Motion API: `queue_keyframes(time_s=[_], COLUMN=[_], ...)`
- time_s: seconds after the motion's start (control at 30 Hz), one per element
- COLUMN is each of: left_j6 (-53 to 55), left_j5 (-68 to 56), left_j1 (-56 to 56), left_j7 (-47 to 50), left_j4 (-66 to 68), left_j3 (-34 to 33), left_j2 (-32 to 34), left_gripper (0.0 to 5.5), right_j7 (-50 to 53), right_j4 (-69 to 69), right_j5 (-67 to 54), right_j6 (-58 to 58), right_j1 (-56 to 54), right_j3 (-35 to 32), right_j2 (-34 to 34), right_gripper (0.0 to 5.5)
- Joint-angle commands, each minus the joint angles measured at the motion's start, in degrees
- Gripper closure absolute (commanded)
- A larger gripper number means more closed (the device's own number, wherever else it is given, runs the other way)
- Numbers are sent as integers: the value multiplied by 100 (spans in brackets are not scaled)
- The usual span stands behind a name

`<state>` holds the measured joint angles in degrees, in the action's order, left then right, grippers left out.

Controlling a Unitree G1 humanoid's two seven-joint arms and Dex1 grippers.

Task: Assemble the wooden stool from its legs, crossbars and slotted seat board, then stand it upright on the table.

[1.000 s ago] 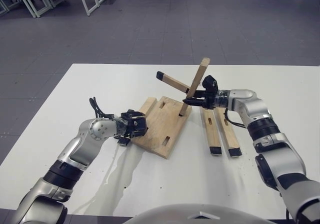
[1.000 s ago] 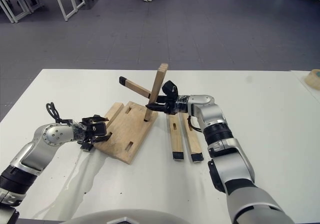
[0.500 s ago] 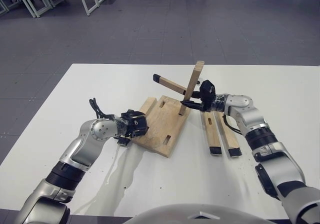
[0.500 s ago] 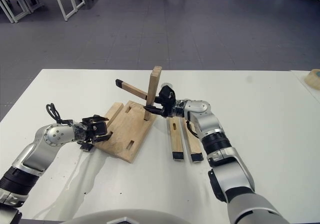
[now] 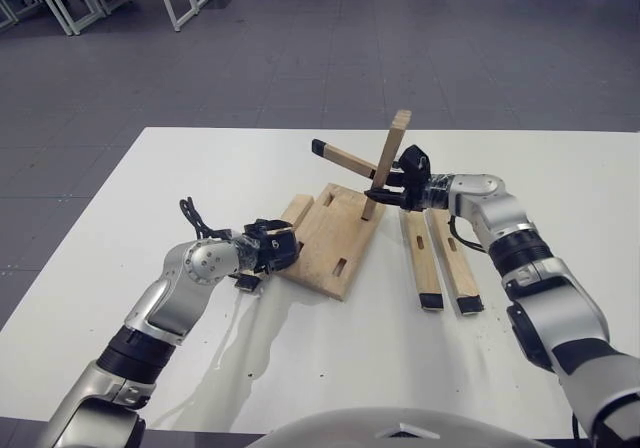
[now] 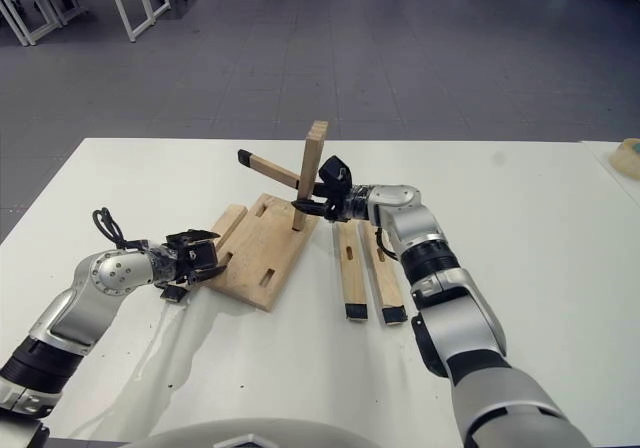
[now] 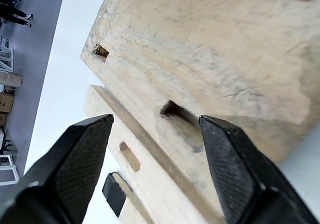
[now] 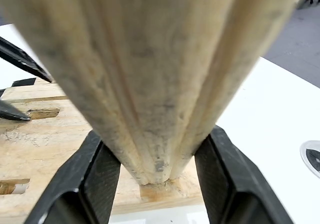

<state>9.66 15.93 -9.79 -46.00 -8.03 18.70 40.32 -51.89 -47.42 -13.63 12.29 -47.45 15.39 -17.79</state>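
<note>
The slotted seat board [image 5: 322,241] lies on the white table [image 5: 560,188], its near left end raised off the surface. My left gripper [image 5: 270,253] is at that left edge, its fingers [image 7: 82,159] apart on either side of the board's edge [image 7: 200,74]. A wooden leg [image 5: 388,163] stands almost upright with its foot in a slot at the board's far right corner. My right gripper [image 5: 395,186] is shut on the lower part of this leg [image 8: 155,69]. A black-tipped crossbar [image 5: 340,158] sticks out to the left from the leg. Another leg [image 5: 295,210] lies beside the board's left edge.
Two more black-tipped legs [image 5: 420,258] [image 5: 455,268] lie side by side on the table right of the board. A wet-looking streak [image 5: 250,338] runs across the table toward the front edge. Floor and furniture frames lie beyond the far edge.
The board has shifted slightly away from me. My right gripper has brought the leg more upright, then shifted it slightly right, its foot staying in the slot.
</note>
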Motion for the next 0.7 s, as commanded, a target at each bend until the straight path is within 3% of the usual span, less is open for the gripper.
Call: queue_keyframes(time_s=[0.03, 0.3, 0.5, 0.7], left_j6=[3, -438, -1225, -1379], left_j5=[-29, -145, -488, -366], left_j1=[193, -126, -598, -694], left_j7=[-280, 291, 1072, 1256], left_j4=[128, 266, 359, 584], left_j3=[297, -52, -690, -739], left_j2=[-55, -341, -795, -843], left_gripper=[230, 230, 230, 230], right_j7=[266, 87, -254, -354], right_j4=[-670, -285, -187, -249], right_j5=[497, 497, 319, 286], right_j6=[689, 771, 1298, 1753], right_j1=[513, 589, 586, 455], right_j3=[89, 102, 4, -125], right_j2=[-45, -53, -122, -86], right_gripper=[347, 347, 347, 347])
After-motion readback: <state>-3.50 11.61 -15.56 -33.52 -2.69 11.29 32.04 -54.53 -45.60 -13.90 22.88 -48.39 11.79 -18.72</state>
